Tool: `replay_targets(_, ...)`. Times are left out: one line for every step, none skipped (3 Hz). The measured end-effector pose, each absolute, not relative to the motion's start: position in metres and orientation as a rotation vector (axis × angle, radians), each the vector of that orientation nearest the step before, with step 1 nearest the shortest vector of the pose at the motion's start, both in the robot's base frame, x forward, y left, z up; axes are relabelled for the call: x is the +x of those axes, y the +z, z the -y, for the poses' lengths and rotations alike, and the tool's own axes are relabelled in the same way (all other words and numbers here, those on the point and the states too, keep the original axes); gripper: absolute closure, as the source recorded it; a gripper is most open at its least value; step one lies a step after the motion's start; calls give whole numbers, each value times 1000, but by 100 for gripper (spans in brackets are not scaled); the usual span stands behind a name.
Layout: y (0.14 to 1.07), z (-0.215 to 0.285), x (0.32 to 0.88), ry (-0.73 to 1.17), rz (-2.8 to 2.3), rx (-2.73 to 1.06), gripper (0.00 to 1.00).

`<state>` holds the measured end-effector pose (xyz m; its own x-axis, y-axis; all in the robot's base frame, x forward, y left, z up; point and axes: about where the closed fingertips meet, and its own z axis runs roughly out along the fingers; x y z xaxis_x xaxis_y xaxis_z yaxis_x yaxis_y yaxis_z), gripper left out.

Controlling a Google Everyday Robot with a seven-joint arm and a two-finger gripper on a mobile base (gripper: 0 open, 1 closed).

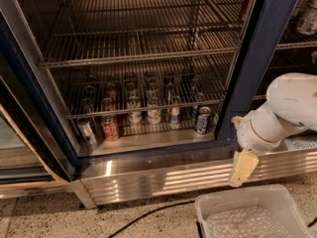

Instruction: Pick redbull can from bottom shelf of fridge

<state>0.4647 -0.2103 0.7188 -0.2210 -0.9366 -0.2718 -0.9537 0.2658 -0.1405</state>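
The fridge (258, 58) stands open, with chrome wire racks above. On its bottom shelf (148, 141) stand several cans in rows. The redbull can (174, 114), slim, blue and silver-white, stands upright near the front, right of the middle. A darker navy can (203, 120) is just right of it and a red can (110, 128) is far to its left. My gripper (242, 168) hangs pointing down outside the fridge, in front of the ribbed steel base panel (163, 175). It is below and to the right of the redbull can and holds nothing.
A silver can (86, 131) leans at the shelf's left front. A white plastic bin (247, 214) sits on the floor under my gripper. A black cable (148, 213) runs across the floor. The fridge's glass door (20, 148) stands open at the left.
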Motion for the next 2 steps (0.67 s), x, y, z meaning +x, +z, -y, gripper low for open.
replay_targets(670,206,466,151,-2239,-1673,0)
replay_targets(624,197,486,202,-2191,-1591,0)
